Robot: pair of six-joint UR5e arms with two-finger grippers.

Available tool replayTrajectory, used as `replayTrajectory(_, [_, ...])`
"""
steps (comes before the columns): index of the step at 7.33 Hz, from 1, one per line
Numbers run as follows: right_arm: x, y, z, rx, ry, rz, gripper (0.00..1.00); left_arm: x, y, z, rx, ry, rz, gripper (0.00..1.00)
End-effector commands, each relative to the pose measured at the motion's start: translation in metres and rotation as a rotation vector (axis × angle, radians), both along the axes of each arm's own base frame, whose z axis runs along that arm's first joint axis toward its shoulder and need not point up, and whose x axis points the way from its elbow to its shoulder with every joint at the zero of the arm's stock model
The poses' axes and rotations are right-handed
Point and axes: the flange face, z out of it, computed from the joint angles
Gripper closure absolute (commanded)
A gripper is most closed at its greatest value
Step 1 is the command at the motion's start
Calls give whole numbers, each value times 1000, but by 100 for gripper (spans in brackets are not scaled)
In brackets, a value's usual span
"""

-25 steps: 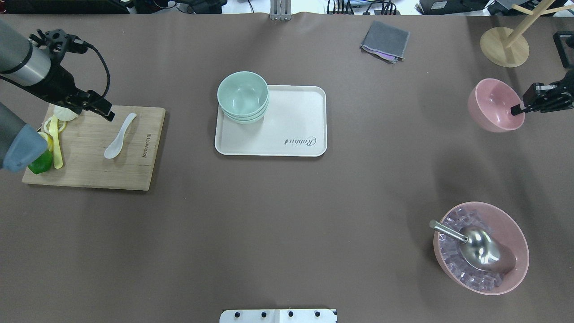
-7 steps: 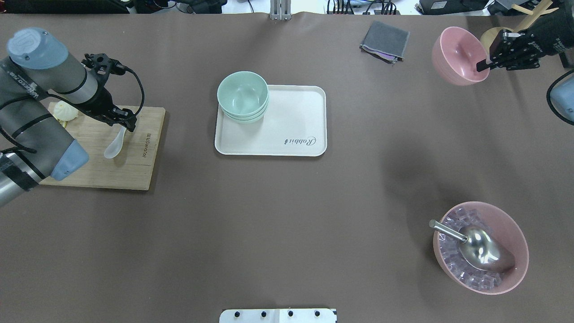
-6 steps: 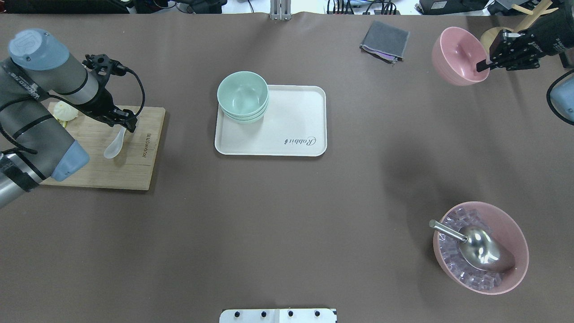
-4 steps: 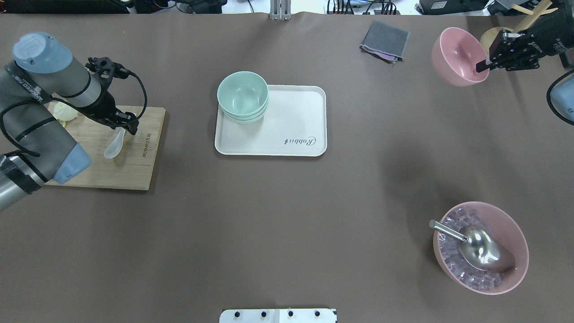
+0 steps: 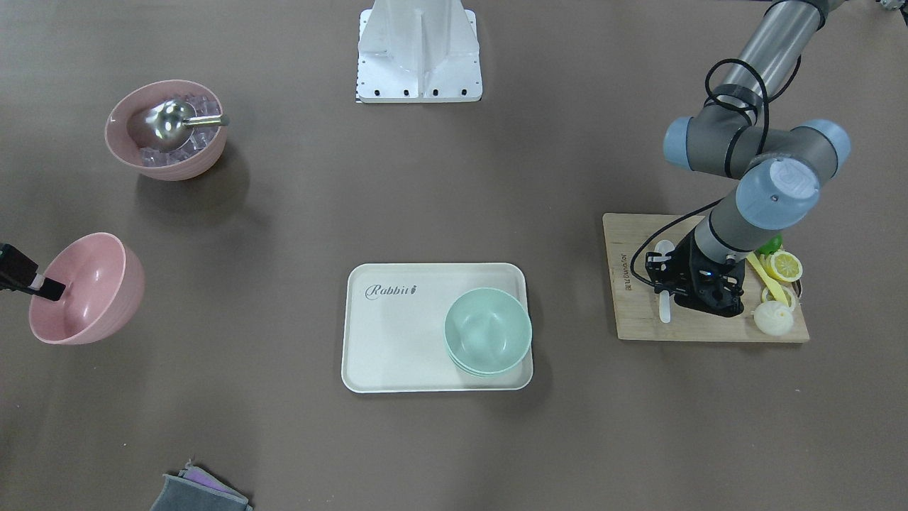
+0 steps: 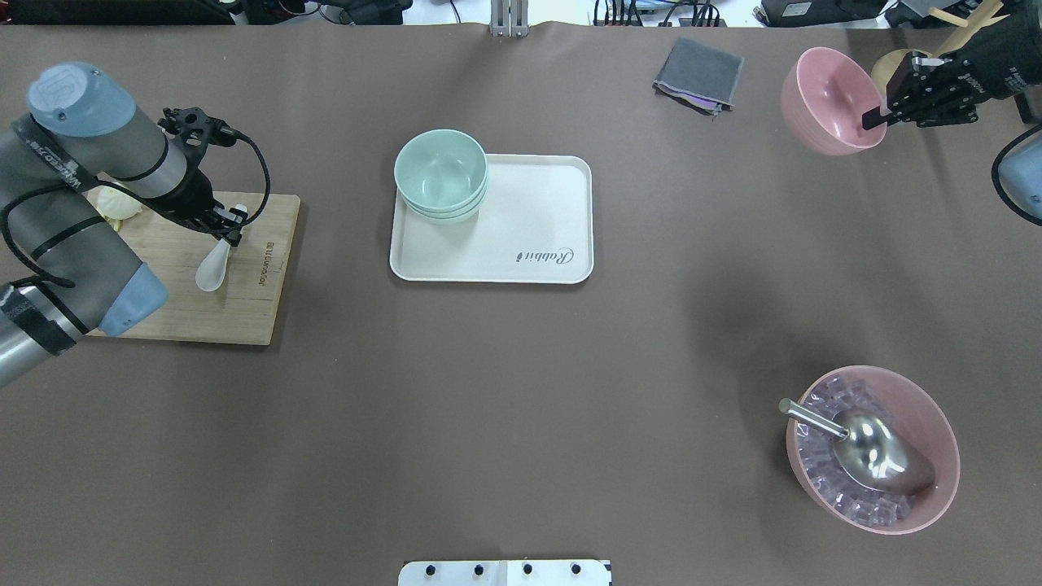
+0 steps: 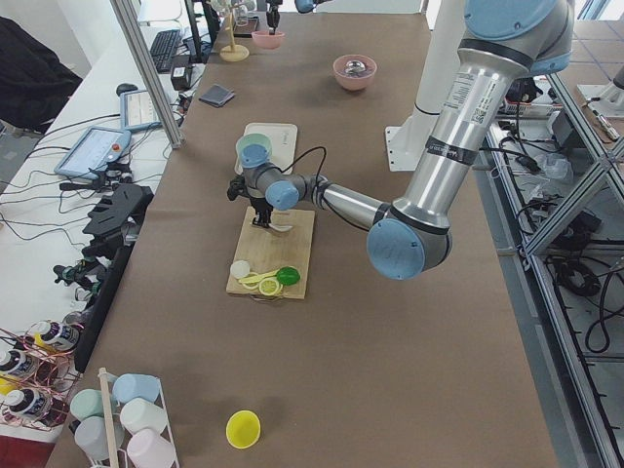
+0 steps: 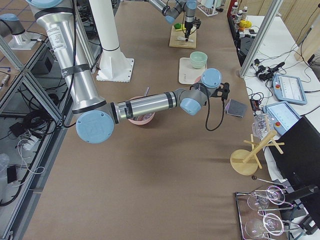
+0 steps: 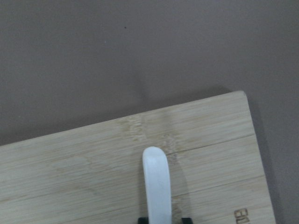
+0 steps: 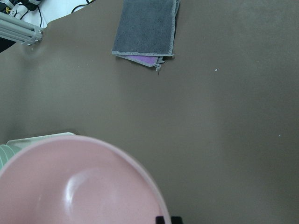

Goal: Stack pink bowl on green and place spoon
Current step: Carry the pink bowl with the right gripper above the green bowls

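Observation:
The white spoon (image 6: 213, 267) lies over the wooden cutting board (image 6: 244, 313) at the table's left. My left gripper (image 6: 226, 236) is closing on its handle; the left wrist view shows the handle (image 9: 157, 182) between the fingertips. My right gripper (image 6: 875, 120) is shut on the rim of the pink bowl (image 6: 826, 102) and holds it in the air at the far right, tilted. The front view shows the same grip (image 5: 48, 287) on the bowl (image 5: 85, 291). The stacked green bowls (image 6: 440, 175) stand on the far left corner of the white tray (image 6: 529, 220).
A larger pink bowl of ice cubes with a metal scoop (image 6: 873, 452) stands at the near right. A grey cloth (image 6: 698, 75) and a wooden stand (image 6: 916, 81) are at the far right. Lemon slices and peels (image 5: 777, 270) lie on the cutting board's outer end.
My left gripper came down onto the spoon handle and is closing on it; the spoon has turned slightly. My right gripper raised the pink bowl off the table and now drifts slightly left.

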Motion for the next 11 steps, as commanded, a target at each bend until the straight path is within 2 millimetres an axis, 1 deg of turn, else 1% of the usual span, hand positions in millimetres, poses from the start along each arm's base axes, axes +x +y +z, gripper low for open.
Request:
replayTrajectory(1, [-2, 2, -5, 10, -4, -4, 100, -1, 0, -3, 0, 6, 5, 100])
replayTrajectory(2, [-1, 4, -16, 12, -11, 1, 100, -7, 0, -14, -3, 40, 13, 100])
replayTrajectory(3, [-8, -1, -47, -14, -38, 16, 100, -37, -11, -27, -33, 105, 7, 100])
replayTrajectory(4, [-36, -2, -82, -47, -69, 1, 100, -71, -20, -38, -63, 176, 2, 100])
replayTrajectory(5, [-72, 0, -108, -45, -75, -12, 100, -96, -28, -44, -76, 217, -7, 100])
replayTrajectory(6, [-114, 5, -129, -9, -59, -4, 100, -101, -30, -47, -74, 227, -8, 100])
replayTrajectory(7, [-164, 14, -156, -4, -56, 21, 100, -101, -30, -45, -76, 227, -8, 100])
replayTrajectory(8, [-209, 25, -189, 11, -67, 47, 100, -101, -30, -45, -76, 227, -8, 100])
replayTrajectory(9, [-251, 31, -219, 31, -64, 102, 100, -102, -28, -38, -75, 221, -11, 100])
replayTrajectory(10, [-283, 35, -218, 46, -37, 149, 100, -101, -29, -37, -75, 219, -11, 100])
replayTrajectory(11, [-304, 31, -235, 60, -36, 161, 100, -101, -29, -36, -76, 218, -12, 100])
